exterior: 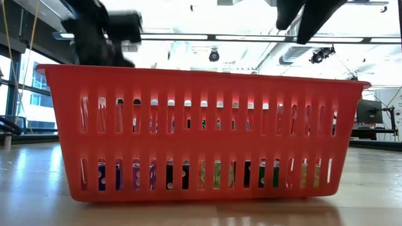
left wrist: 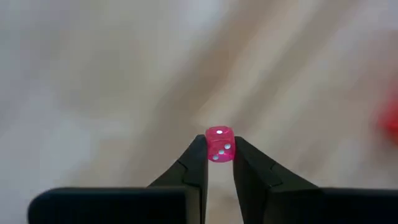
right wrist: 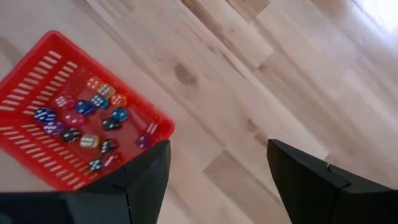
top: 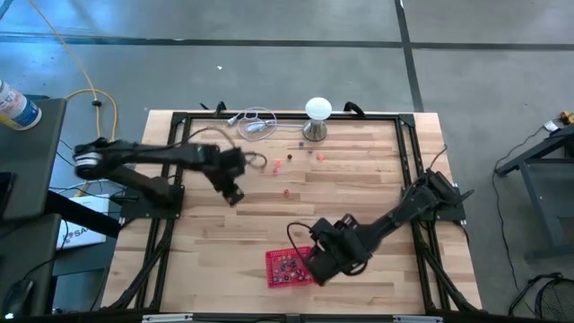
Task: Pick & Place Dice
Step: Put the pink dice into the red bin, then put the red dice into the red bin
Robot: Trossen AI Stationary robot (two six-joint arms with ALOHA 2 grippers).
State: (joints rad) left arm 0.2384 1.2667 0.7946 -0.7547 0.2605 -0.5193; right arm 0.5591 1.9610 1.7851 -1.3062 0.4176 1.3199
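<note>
My left gripper (left wrist: 219,150) is shut on a pink die (left wrist: 219,143) with white pips, over the left middle of the table (top: 233,194). Several more dice (top: 287,191) lie loose on the wood toward the far side (top: 277,165). Near the front edge stands a red slotted basket (top: 287,266) with several mixed-colour dice (right wrist: 84,118) on its floor. My right gripper (right wrist: 217,152) hangs open beside the basket's right end (top: 317,267), with nothing between its fingers. My left gripper pinches the pink die by two opposite faces (left wrist: 211,148) between its two fingers, at their free ends. The fingers slant down from the table's left. The die sits upright between the tips, lifted clear of the wood.
A white ball-topped metal stand (top: 317,112) and a coil of clear cable (top: 256,123) sit at the far edge. A black frame (top: 408,152) runs round the tabletop. Bare wood lies between the loose dice and the basket. The basket (exterior: 201,132) fills the low view.
</note>
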